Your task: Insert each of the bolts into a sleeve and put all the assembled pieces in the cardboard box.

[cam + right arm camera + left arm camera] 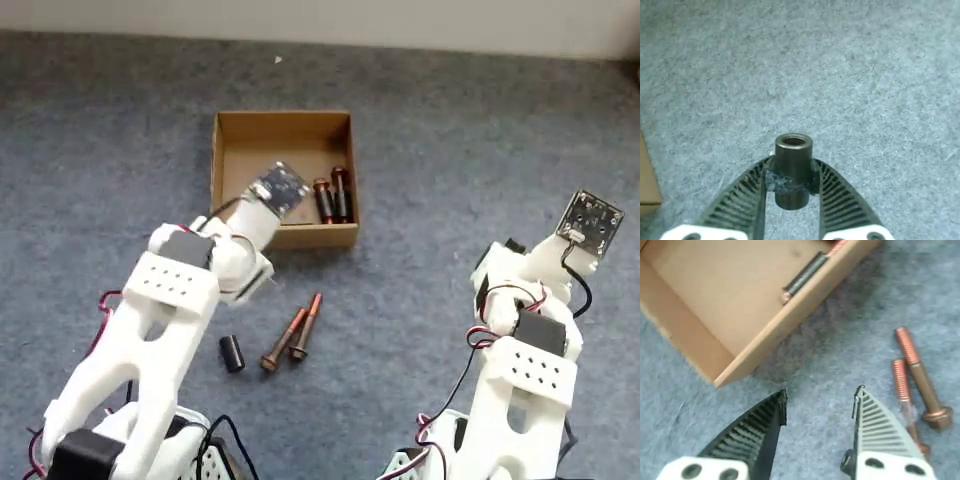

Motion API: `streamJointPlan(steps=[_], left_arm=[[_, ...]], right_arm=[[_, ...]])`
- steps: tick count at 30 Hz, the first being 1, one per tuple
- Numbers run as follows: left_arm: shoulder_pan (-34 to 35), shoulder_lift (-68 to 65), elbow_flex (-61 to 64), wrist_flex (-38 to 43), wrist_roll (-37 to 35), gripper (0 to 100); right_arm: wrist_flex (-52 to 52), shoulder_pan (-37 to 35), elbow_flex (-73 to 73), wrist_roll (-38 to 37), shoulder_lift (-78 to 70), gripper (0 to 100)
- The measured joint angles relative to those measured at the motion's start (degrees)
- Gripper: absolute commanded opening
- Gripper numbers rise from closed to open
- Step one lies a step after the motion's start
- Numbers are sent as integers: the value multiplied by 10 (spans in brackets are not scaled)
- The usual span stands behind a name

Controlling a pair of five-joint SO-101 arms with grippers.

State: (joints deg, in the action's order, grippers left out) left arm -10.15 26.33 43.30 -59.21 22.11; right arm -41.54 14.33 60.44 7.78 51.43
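My right gripper (793,172) has a dark sleeve (793,150) pinched upright between its fingers, well above the carpet (865,75). The left gripper (822,390) is partly open and empty, hovering beside the cardboard box (228,160) near two loose bolts (306,326). A spare sleeve (232,353) lies next to them. The box holds two pieces (333,195), assembled I think.

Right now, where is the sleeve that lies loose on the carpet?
In the high view the loose sleeve lies on the carpet beside the left arm, just left of the two bare bolts.
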Motion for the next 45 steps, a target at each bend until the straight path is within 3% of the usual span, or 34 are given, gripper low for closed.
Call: streamJointPlan(steps=[3,12,17,19,25,36,45], left_arm=[[-32,6,11,0,-12,234],[-138,-106,11,0,-207,232],[-147,-207,-33,0,-268,230],[-149,-246,-54,2,-273,207],[-151,-323,-99,-1,-279,2],[-145,-349,-153,-47,-280,6],[-38,-350,-229,-140,-287,5]], right_arm=[[0,0,0,0,0,6],[0,0,0,0,0,6],[0,0,0,-9,0,6],[0,0,0,-11,0,6],[0,0,0,-12,0,6],[0,2,0,-12,0,6],[0,0,0,-12,0,6]])
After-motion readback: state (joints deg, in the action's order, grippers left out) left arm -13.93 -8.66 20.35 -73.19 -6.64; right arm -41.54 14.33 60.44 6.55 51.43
